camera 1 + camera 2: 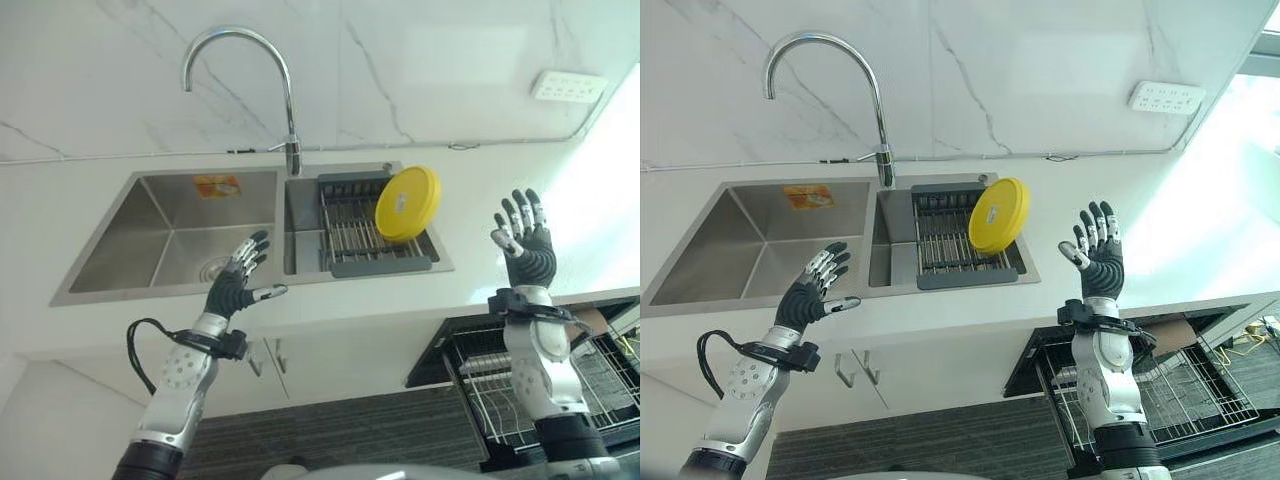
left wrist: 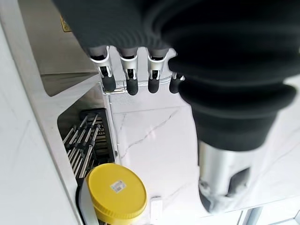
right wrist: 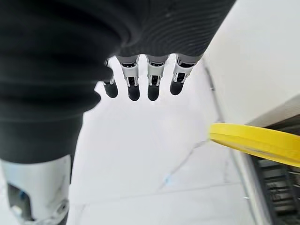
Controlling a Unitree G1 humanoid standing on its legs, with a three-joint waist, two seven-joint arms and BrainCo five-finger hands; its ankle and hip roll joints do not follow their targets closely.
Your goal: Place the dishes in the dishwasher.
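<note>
Marble counter, sink rack (image 1: 350, 235): yellow plate (image 1: 407, 203) on edge, prob. light, stiff, slick; take by rim. Left hand (image 1: 232, 282) & right hand (image 1: 524, 243) spread, empty.

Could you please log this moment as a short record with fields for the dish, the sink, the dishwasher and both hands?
dish: round yellow plate, standing tilted on edge in the grey drying rack
sink: double stainless steel sink; rack sits in its right basin, under the curved chrome tap
dishwasher: open, wire rack pulled out at lower right
left hand: open, raised before the sink, holding nothing
right hand: open, raised right of the plate, apart from it
</note>
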